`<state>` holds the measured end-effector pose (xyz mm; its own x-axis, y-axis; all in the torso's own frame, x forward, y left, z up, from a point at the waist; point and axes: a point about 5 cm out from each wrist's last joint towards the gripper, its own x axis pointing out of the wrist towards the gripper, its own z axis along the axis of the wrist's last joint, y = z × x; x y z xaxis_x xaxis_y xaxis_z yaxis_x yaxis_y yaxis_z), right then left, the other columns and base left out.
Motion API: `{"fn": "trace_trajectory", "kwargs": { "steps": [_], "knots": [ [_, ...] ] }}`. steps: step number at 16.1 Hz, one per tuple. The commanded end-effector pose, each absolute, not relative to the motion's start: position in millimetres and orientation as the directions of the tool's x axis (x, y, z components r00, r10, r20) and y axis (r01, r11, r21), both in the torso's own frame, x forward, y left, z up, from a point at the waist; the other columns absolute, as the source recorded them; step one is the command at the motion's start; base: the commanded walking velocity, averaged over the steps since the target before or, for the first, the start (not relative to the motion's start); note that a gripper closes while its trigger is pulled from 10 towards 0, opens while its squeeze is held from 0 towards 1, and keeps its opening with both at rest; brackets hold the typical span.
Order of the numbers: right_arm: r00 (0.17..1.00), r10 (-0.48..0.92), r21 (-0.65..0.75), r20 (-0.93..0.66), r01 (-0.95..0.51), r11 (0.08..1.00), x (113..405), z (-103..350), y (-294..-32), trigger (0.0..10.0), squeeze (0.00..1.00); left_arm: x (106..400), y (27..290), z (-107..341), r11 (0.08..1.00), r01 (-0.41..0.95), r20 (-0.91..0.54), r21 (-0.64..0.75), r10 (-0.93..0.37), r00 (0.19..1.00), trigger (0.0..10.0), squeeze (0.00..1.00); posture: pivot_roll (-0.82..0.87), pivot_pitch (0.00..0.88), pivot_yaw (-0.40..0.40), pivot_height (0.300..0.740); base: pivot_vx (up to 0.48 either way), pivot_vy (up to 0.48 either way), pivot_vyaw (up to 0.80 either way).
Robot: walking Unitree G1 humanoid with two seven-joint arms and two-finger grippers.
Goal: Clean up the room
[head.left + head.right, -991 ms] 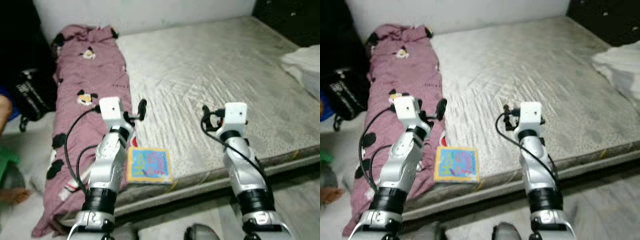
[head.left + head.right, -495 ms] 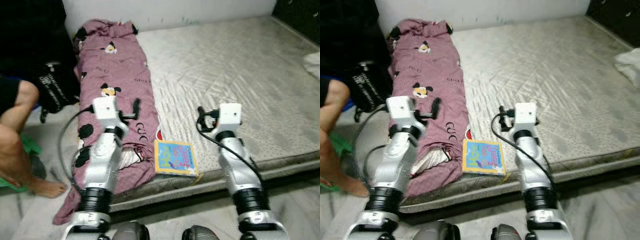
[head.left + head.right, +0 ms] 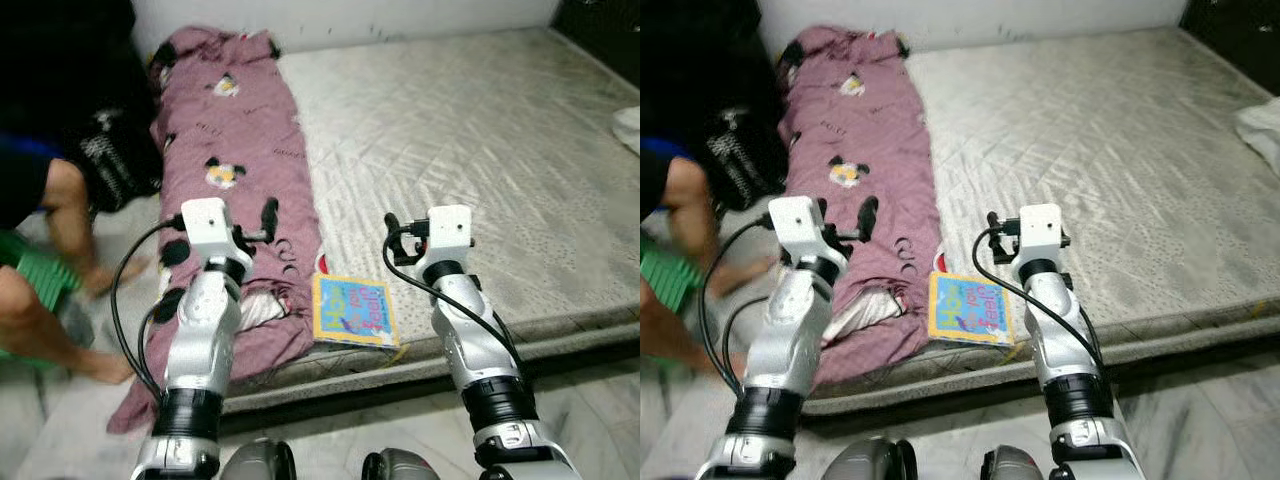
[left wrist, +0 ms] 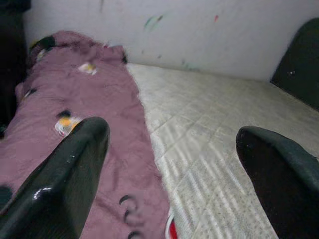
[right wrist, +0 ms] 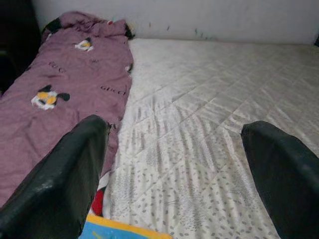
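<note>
A mauve blanket (image 3: 235, 150) printed with cartoon mice lies along the left side of a bare grey mattress (image 3: 480, 130) and hangs over its front edge. A colourful book (image 3: 352, 310) lies flat at the mattress's front edge, between my two arms. My left gripper (image 3: 268, 215) hovers open over the blanket; in the left wrist view its fingers (image 4: 65, 174) stand wide apart with nothing between them. My right gripper (image 3: 392, 228) hovers open over the mattress just beyond the book, whose corner (image 5: 124, 231) shows in the right wrist view.
A person (image 3: 50, 210) crouches at the left beside something green (image 3: 30, 275) and a black bag (image 3: 115, 160). A white cloth (image 3: 630, 125) lies at the mattress's right edge. A pale wall (image 4: 199, 30) runs behind the bed, grey floor (image 3: 590, 400) in front.
The camera has swung left and a little closer, so the bed sits further right. The person at the left has come into view and bent down. Both grippers have moved, staying at about the same height.
</note>
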<state>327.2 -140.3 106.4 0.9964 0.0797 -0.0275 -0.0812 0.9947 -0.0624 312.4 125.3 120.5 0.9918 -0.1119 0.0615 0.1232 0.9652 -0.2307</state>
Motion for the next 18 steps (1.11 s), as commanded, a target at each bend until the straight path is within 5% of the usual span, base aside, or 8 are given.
{"fn": "trace_trajectory", "kwargs": {
  "steps": [1,13,18],
  "knots": [
    [0.996,0.081,-0.049,-0.034,-0.083,0.995,322,103,-137,10.0,0.00,310,131,117,0.970,0.096,0.032,-0.224,-0.091,0.995,10.0,0.00,-0.06,0.089,0.039,0.740,0.000,0.000,0.00],
    [0.997,0.070,-0.001,-0.042,-0.070,0.998,302,98,-144,10.0,0.00,296,140,106,0.972,0.082,-0.033,-0.220,-0.091,0.995,10.0,0.00,-0.06,0.185,0.037,0.740,0.000,0.000,0.00],
    [0.999,0.011,-0.060,0.031,-0.009,0.998,280,109,-170,10.0,0.00,277,180,106,0.998,-0.042,0.019,-0.047,0.043,0.999,10.0,0.00,-0.06,0.188,0.032,0.740,0.000,0.000,0.00]
  ]
}}
